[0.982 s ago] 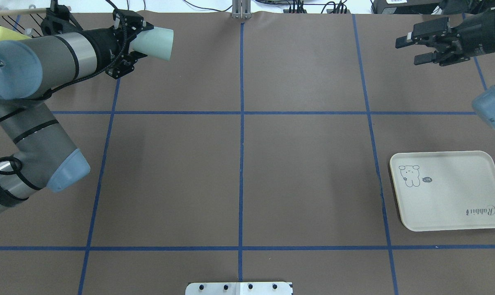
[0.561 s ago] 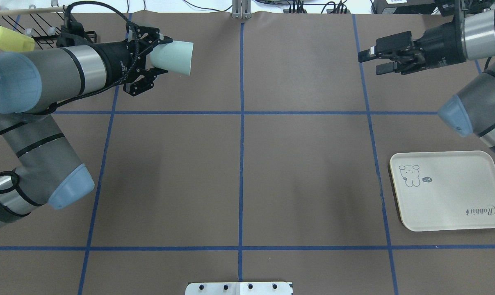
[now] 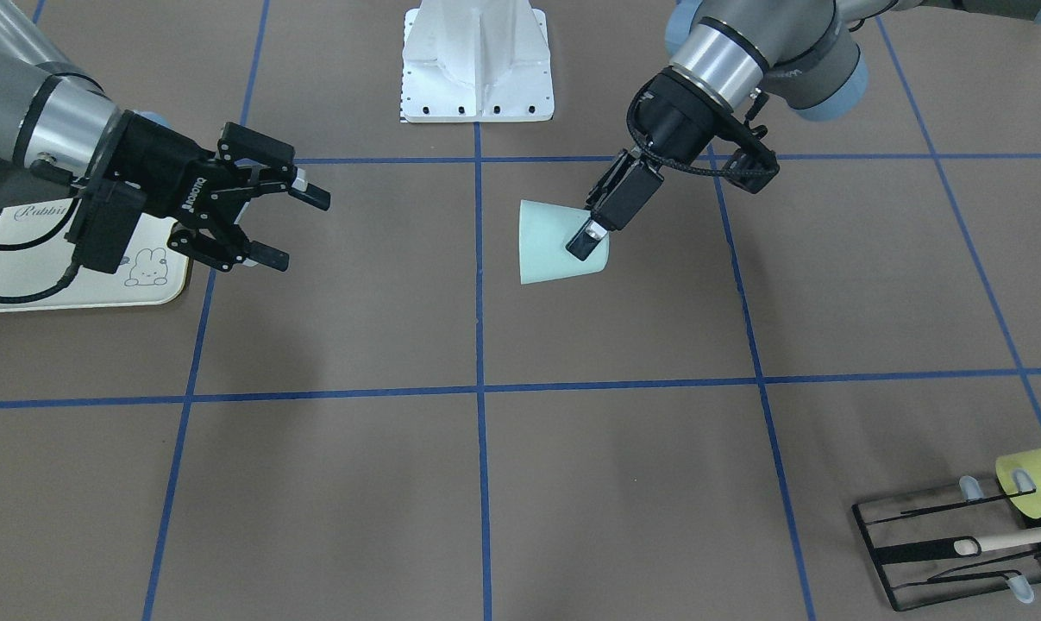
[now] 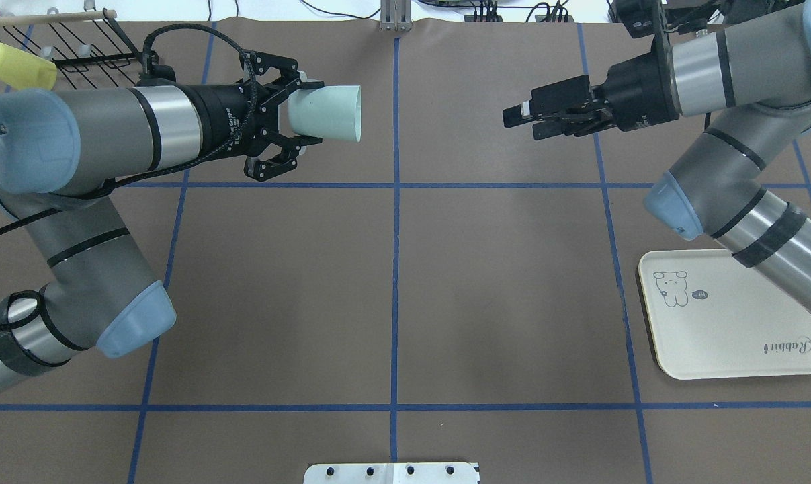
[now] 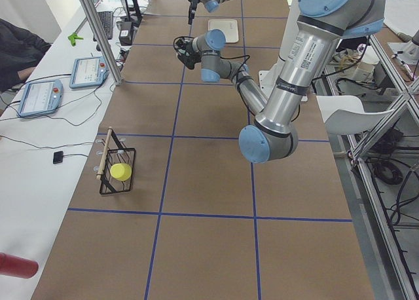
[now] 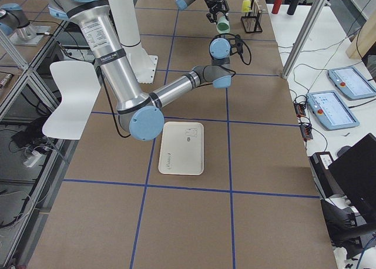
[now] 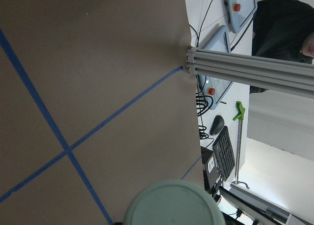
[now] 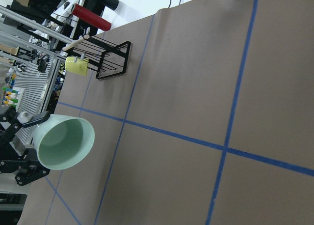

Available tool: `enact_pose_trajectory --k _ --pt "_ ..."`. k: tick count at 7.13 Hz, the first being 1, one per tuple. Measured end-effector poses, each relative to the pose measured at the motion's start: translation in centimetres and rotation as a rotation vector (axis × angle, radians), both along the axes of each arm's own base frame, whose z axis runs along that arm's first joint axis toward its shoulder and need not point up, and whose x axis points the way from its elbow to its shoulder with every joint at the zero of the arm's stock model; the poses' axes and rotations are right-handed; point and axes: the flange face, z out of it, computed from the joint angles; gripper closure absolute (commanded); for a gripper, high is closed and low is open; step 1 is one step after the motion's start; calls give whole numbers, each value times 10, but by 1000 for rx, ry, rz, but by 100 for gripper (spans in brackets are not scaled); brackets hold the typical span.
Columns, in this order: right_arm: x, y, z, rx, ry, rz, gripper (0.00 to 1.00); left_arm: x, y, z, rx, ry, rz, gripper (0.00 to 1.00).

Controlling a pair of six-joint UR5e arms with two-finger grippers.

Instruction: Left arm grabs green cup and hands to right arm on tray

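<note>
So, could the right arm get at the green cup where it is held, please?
Probably yes: the open right gripper faces the mouth of the green cup, with nothing between them.

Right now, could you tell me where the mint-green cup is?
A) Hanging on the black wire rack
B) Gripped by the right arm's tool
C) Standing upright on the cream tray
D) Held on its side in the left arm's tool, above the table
D: the mint-green cup is clamped near its base by the left tool, with its mouth pointing across the table at the open right tool, which is not touching it.
</note>
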Motion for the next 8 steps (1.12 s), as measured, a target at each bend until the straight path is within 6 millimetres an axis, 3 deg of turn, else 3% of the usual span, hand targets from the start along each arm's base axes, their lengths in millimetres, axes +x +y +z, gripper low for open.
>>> enact_pose_trajectory --k 3,6,8 --pt "-20 18 -15 66 -73 9 2 -5 14 -21 -42 93 21 70" --pt "-47 42 -21 103 -161 29 2 8 40 -38 -56 150 77 70" --pt "-50 47 -23 109 -185 29 3 11 45 -48 -67 176 91 70"
